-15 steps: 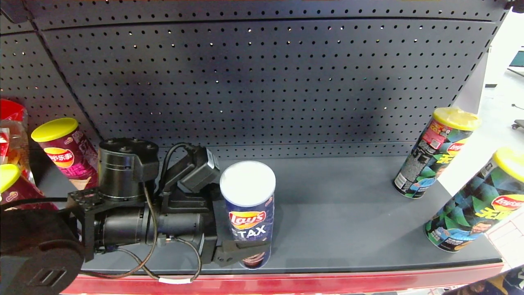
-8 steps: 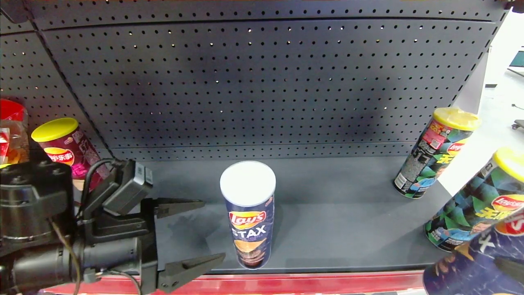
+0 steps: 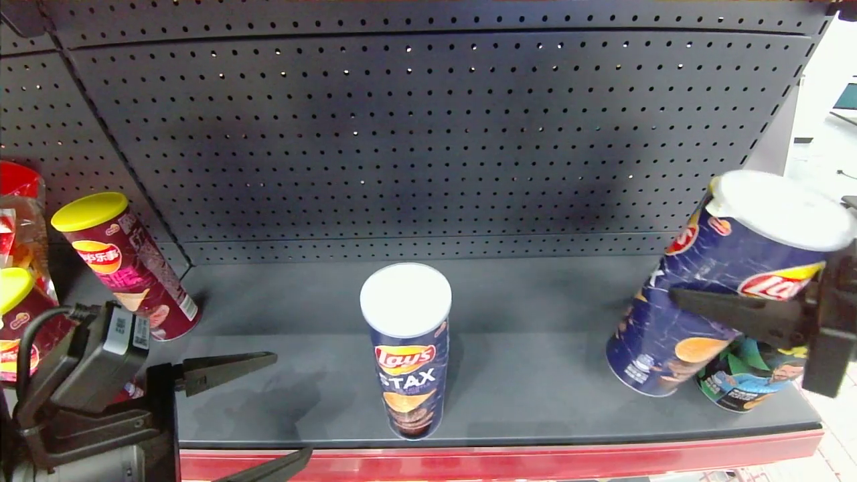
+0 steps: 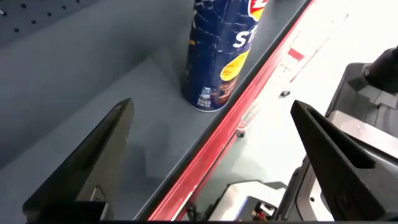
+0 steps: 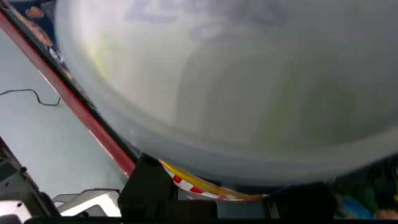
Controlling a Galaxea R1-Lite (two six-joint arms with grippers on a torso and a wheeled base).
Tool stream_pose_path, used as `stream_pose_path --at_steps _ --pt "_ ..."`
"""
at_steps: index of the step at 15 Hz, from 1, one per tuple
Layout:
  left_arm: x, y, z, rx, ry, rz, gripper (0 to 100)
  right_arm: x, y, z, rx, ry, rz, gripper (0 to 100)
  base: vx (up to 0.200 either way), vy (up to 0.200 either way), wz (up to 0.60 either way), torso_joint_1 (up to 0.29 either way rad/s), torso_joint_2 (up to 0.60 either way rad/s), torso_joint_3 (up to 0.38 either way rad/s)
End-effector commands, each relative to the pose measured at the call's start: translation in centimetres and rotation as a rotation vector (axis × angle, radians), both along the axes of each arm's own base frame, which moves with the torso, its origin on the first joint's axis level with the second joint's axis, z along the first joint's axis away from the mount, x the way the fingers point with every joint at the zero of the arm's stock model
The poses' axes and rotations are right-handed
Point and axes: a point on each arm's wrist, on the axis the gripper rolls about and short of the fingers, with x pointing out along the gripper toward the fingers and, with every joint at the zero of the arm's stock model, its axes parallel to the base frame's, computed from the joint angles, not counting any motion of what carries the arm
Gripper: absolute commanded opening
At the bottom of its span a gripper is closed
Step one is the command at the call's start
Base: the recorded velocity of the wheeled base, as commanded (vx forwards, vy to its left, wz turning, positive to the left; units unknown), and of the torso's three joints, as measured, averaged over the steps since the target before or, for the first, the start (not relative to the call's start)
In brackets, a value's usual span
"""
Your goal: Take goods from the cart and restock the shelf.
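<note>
A blue can with a white lid (image 3: 406, 355) stands upright near the front of the grey shelf (image 3: 535, 335), free of both grippers. My left gripper (image 3: 291, 406) is open, low at the shelf's front left and a little left of that can. From the left wrist, the can (image 4: 221, 56) stands just beyond the spread fingers (image 4: 93, 168). At the shelf's right end my right gripper (image 3: 736, 308) is shut on a second blue can (image 3: 710, 268), tilted with its base close above the board. Its white lid (image 5: 217, 81) sits close to the right wrist camera.
A green can (image 3: 743, 385) stands just behind and right of the held can. Two magenta cans with yellow lids (image 3: 127, 261) (image 3: 20, 314) stand at the left end. A pegboard wall (image 3: 428, 147) backs the shelf and a red strip (image 3: 502, 462) edges its front.
My left gripper drew back to the lower left. My right gripper rose from the lower right carrying the second blue can over the shelf's right end.
</note>
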Motion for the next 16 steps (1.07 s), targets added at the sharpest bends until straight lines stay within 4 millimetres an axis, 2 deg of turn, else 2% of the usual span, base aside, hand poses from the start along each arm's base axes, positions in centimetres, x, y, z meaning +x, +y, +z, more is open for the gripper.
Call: stream_pose_path --at_steps 1,4,7,9,13,16 --pt "-0.3 0.1 0.2 -0.007 -0.018 0.0 100 2.8 2.5 0.2 -0.029 0.033 0.025 0 0.0 0.0 0.0 0.0 0.0 0.0" --pt "-0.3 0.1 0.2 -0.006 -0.015 0.0 100 4.7 4.5 0.8 -0.031 0.023 0.046 0 0.0 0.0 0.0 0.0 0.0 0.0" --pt "-0.4 0.2 0.3 -0.005 -0.023 0.013 100 7.8 7.7 -1.0 0.0 -0.022 0.091 0 0.0 0.0 0.0 0.0 0.0 0.0" --pt "-0.8 0.4 0.3 0.0 -0.025 0.031 100 8.8 9.6 -1.9 0.019 -0.011 0.123 0 0.0 0.0 0.0 0.0 0.0 0.0" --pt "-3.1 1.4 0.5 0.019 -0.009 0.066 100 11.6 12.1 -3.3 0.019 -0.008 0.14 0 0.0 0.0 0.0 0.0 0.0 0.0" --pt "-5.0 2.3 0.5 0.025 -0.004 0.086 100 13.0 13.5 -3.9 0.016 -0.002 0.152 0 0.0 0.0 0.0 0.0 0.0 0.0"
